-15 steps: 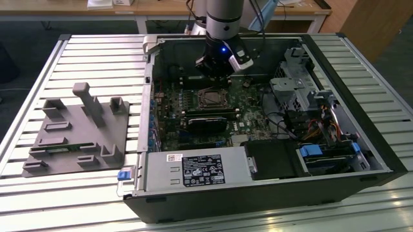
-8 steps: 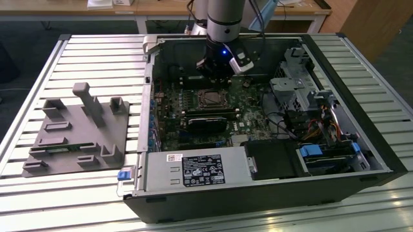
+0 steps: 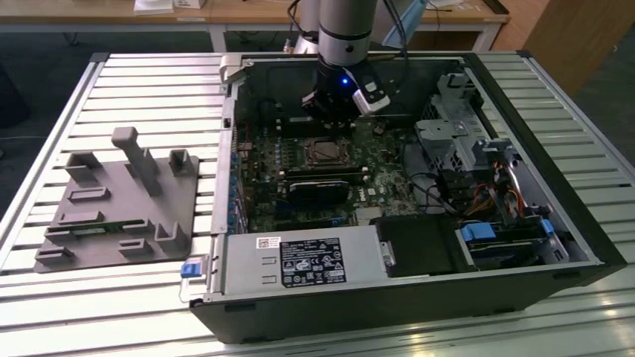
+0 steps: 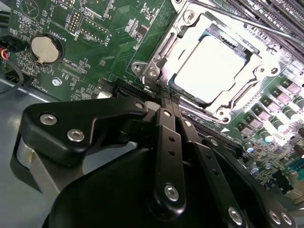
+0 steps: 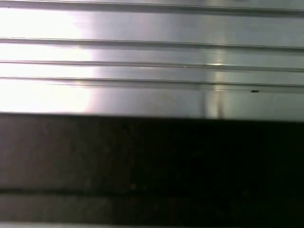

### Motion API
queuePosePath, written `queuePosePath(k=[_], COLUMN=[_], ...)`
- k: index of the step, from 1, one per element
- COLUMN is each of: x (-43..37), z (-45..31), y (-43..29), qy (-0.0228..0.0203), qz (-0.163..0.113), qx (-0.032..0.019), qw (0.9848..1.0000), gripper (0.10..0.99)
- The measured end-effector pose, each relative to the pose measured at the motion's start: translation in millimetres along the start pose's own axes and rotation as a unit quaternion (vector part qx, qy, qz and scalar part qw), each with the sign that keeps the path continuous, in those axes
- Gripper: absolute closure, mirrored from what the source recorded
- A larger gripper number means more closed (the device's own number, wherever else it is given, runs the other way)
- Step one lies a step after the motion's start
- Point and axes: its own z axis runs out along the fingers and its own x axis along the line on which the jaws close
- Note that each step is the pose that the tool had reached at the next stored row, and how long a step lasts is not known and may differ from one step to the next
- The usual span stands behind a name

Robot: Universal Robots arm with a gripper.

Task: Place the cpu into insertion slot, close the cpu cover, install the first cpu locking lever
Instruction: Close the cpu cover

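1. The computer case (image 3: 555,223) lies open on the ribbed metal surface (image 3: 119,82), filling the middle and right of the exterior view, with a grey fixture plate (image 3: 119,208) close beside it at the left of that frame.
2. The pincer (image 4: 168,102) hangs over the green motherboard (image 4: 95,52) inside the case; in the second wrist view its two black fingers (image 4: 167,142) run side by side and close together, narrow, with nothing between them.
3. The insertion slot (image 4: 216,66) sits at the upper right of the second wrist view, just beyond the fingertips, which point toward its near edge.
4. The cpu (image 4: 213,69) lies flat in the slot, its pale metal face bright under the light.
5. The cpu cover (image 4: 156,59) looks folded down around the chip, its silver frame bordering the face on all sides; I judge it closed.
6. A thin wire lever (image 4: 247,21) runs slantwise along the far side of the slot, at the upper right of that frame.
7. Writing: a white label (image 3: 312,262) on the power supply and fine white print on the board show, too small to make out.
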Motion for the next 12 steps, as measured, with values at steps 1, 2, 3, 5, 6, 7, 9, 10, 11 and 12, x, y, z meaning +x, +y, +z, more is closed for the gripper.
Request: queuePosePath(k=[1, 2, 3, 5, 6, 7, 9, 10, 11, 12], x=[-0.1, -0.1, -0.2, -0.3, -0.3, -0.5, -0.7, -0.8, -0.8, -0.9], z=[0.2, 0.6, 1.1, 2.1, 2.6, 3.1, 4.2, 4.4, 4.4, 4.5], y=[0.0, 0.1, 0.2, 0.6, 1.0, 1.5, 2.3, 2.4, 2.6, 3.1], qy=[0.0, 0.0001, 0.0002, 0.0005, 0.0007, 0.0006, 0.0007, 0.0007, 0.0008, 0.0009], qz=[0.0, 0.0, 0.0, 0.0, 0.0, 0.0, 0.0, 0.0, 0.0, 0.0], qx=[0.0024, 0.0049, 0.0072, 0.0101, 0.0121, 0.0135, 0.0136, 0.014, 0.0142, 0.0143], qw=[1.0, 1.0, 1.0, 0.9999, 0.9999, 0.9999, 0.9999, 0.9999, 0.9999, 0.9999], gripper=[0.98, 0.98, 0.98, 0.98, 0.98, 0.98, 0.98, 0.98, 0.98, 0.98])
